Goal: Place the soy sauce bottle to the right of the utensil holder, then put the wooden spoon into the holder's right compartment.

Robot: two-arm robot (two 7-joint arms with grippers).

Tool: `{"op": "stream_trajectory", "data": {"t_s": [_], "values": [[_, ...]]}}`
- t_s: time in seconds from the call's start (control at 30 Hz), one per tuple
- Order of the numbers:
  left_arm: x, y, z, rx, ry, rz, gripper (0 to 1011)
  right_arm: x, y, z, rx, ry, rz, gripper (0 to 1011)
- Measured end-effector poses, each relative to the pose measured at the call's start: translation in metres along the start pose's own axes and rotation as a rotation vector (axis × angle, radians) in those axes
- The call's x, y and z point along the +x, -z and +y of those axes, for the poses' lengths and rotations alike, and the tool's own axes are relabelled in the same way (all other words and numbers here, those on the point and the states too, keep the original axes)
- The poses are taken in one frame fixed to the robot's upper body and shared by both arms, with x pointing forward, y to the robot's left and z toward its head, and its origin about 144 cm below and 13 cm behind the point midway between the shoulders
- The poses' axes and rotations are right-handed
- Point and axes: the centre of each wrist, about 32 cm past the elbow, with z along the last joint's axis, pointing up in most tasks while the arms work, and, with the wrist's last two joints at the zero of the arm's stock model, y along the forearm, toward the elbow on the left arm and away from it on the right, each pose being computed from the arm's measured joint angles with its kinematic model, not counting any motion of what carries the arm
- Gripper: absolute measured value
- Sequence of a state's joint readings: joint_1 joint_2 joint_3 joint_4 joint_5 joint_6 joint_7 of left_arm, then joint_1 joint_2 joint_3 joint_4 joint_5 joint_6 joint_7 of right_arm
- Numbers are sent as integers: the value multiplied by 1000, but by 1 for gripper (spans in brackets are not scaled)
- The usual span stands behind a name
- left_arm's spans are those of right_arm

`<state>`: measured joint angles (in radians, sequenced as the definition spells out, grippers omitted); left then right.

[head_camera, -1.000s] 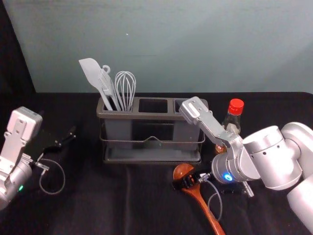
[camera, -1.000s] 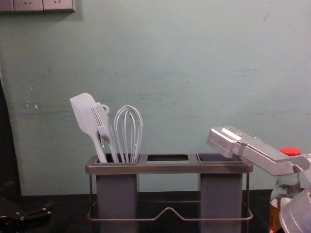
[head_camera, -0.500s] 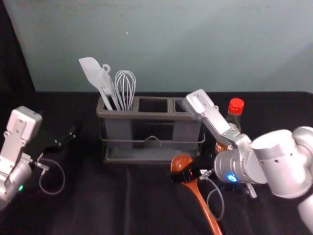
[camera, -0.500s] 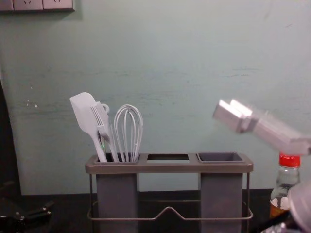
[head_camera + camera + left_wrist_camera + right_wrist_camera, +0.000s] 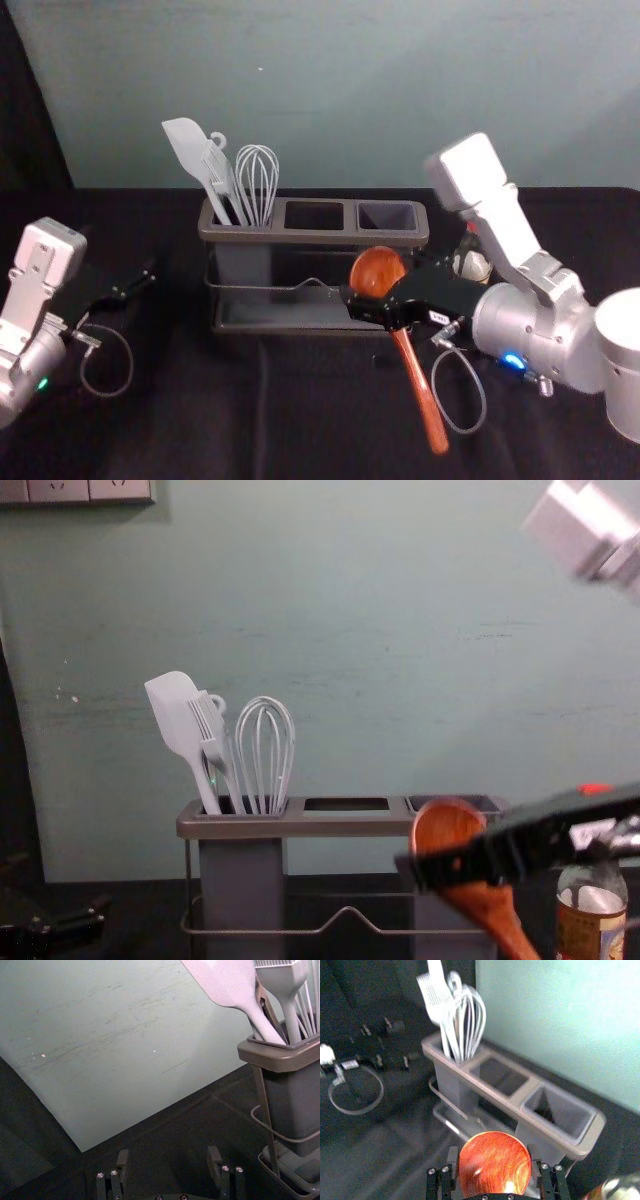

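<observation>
The right hand (image 5: pixel 370 304), mostly open, grips one tilted wooden spoon (image 5: pixel 378 271) before the one holder (image 5: pixel 335 238) (three compartments, all told). One soy sauce bottle (image 5: pixel 592 920) stands right of it. The left hand (image 5: pixel 136 282) waits at left, wide open.

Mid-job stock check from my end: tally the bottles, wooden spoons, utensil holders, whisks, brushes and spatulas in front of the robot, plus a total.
Soy sauce bottle: 1
Wooden spoon: 1
Utensil holder: 1
Whisk: 1
Brush: 1
Spatula: 1
Total: 6
</observation>
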<state>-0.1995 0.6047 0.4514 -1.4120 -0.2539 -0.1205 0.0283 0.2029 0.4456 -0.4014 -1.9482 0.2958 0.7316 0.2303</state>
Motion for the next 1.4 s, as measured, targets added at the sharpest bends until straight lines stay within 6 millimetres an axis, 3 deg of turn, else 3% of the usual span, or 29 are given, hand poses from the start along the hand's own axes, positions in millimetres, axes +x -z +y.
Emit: {"op": "stream_trajectory", "data": {"t_s": [0.27, 0.83, 1.4], "values": [[0, 0, 0, 0, 0, 0, 1012, 4, 3, -23, 202, 14, -45, 840], [0, 0, 0, 0, 0, 0, 1012, 9, -6, -41, 444, 5, -116, 840], [0, 0, 0, 0, 0, 0, 1011, 48, -37, -33, 556, -17, -163, 840]]}}
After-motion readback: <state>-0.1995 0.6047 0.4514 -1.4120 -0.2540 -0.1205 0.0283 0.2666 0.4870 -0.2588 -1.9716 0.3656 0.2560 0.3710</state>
